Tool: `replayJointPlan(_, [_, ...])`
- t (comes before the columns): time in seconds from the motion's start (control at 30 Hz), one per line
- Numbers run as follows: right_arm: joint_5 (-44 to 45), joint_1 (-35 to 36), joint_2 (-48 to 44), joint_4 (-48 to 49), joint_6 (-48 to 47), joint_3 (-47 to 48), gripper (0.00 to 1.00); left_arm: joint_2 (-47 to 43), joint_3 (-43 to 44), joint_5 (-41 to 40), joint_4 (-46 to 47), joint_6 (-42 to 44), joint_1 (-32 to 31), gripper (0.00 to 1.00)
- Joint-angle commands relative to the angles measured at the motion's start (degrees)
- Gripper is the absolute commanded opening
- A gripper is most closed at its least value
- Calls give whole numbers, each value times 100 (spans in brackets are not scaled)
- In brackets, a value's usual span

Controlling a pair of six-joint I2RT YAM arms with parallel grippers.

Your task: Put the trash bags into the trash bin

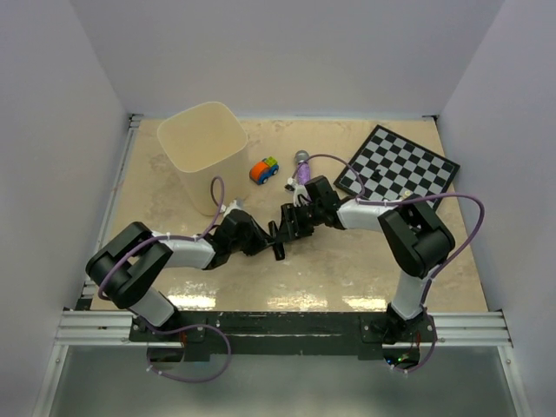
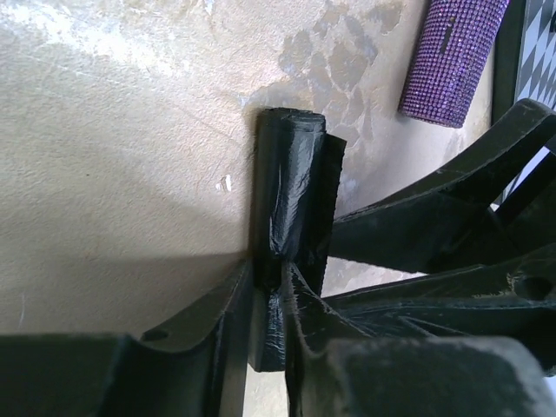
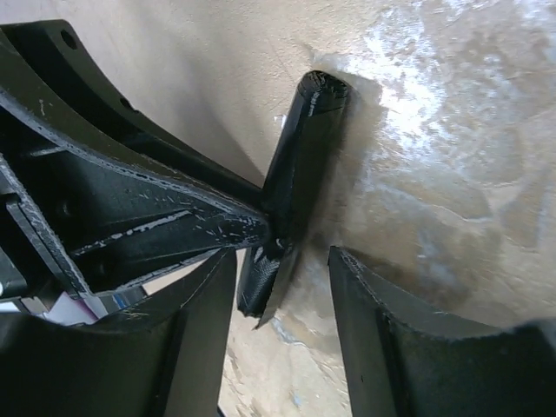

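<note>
Surface: beige mottled table (image 1: 347,278) with white walls (image 1: 287,52) on three sides.
Bin (image 1: 204,174): cream tub, upright with its mouth up, in the upper left of the top view. It is well apart from the bag.
Board (image 1: 397,165): black-and-white chequered, lying flat in the upper right of the top view.
Arms: both reach inward from the lower corners, and their grippers meet at the centre of the top view.
Left gripper (image 2: 268,274): jaws drawn in narrow and clamped on the bag, one finger on each side of the roll near its near end.
Right gripper (image 3: 282,261): jaws partly apart and straddling the same roll. One finger lies close against it and a clear gap shows to the other, so there is no grip.
Bag (image 2: 291,174): black glossy film rolled into a tight short stick, at the table's centre between both grippers and outside the bin. Cannot tell whether its far end touches the table.
Cylinder (image 2: 452,56): purple and glittery, in the upper right of the left wrist view, near the board.
Car (image 1: 264,170): small orange, blue and green toy, just right of the bin and near the cylinder.
</note>
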Motion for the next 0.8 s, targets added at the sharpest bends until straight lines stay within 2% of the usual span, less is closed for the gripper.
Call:
replayJointPlan(0.0, [433, 30, 105, 38, 156, 107, 49, 229, -291, -258, -566, 62, 10, 22])
replayJointPlan(0.3, [706, 30, 394, 179, 174, 115, 27, 220, -326, -372, -504, 159, 10, 20])
replayJointPlan(0.37, [557, 30, 482, 257, 61, 203, 9, 194, -326, -381, -496, 272, 37, 20])
replayJointPlan(0.4, [400, 30, 500, 232, -62, 264, 3, 159, -326, -364, -496, 351, 80, 24])
replayJointPlan(0.43, [180, 30, 465, 240, -168, 343, 0, 115, -309, -320, -504, 535, 124, 32])
replayJointPlan(0.6, [-497, 12, -342, -452, -1143, 721, 0, -604, -361, 373, -320, 1835, 467, 61])
replayJointPlan(0.7, [-927, 3, -677, -1172, -1460, 906, 0, -1044, -589, 507, -338, 2233, 511, 64])
replayJointPlan(0.77, [-1122, 3, -852, -1533, -1705, 1020, 0, -1177, -853, 603, 56, 2329, 538, 65])
